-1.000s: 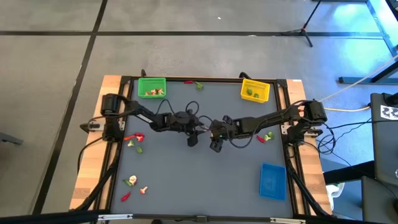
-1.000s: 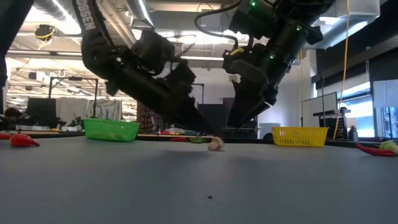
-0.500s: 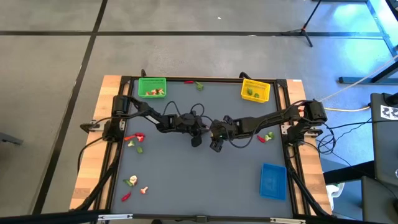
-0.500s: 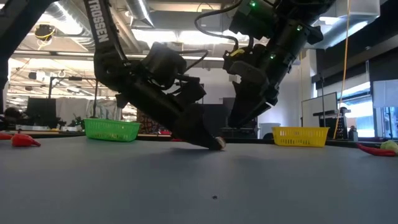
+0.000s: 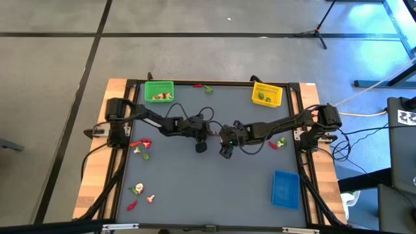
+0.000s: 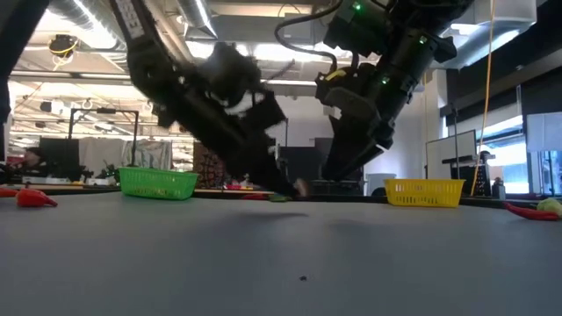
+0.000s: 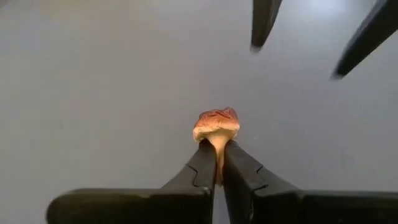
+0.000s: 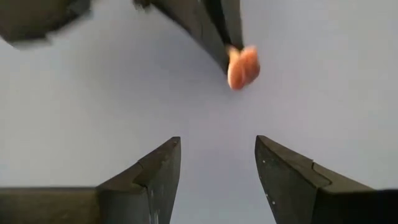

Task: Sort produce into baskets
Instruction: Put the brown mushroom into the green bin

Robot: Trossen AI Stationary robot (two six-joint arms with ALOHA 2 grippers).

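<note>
A small mushroom piece (image 7: 216,122), brown cap on a pale stem, is between the fingers of my left gripper (image 7: 219,147), which is shut on it over the middle of the grey table (image 5: 195,182). My right gripper (image 8: 215,167) hangs open just to the right of it, nothing between its fingers; the mushroom (image 8: 242,67) shows ahead of them. The green basket (image 5: 158,91) stands at the far left, the yellow basket (image 5: 266,95) at the far right and the blue basket (image 5: 285,189) at the near right. More produce (image 5: 140,148) lies loose near the table's left edge. My left gripper pinches the mushroom's pale stem (image 7: 217,155) between its two fingertips. The fingers (image 8: 208,22) slant down from the table's left side. The cap (image 7: 215,118) sticks out beyond the tips, and the piece hangs just clear of the table (image 6: 301,186).
More loose produce lies at the near left (image 5: 140,192), by the right edge (image 5: 279,142) and at the far edge (image 5: 203,87). The green and yellow baskets hold a few pieces. The two grippers stand close together at mid-table.
My left gripper dipped down to the table around the mushroom, shut on its stem, and has risen a little with it. The mushroom, which lay on the table, now hangs just clear of it.
</note>
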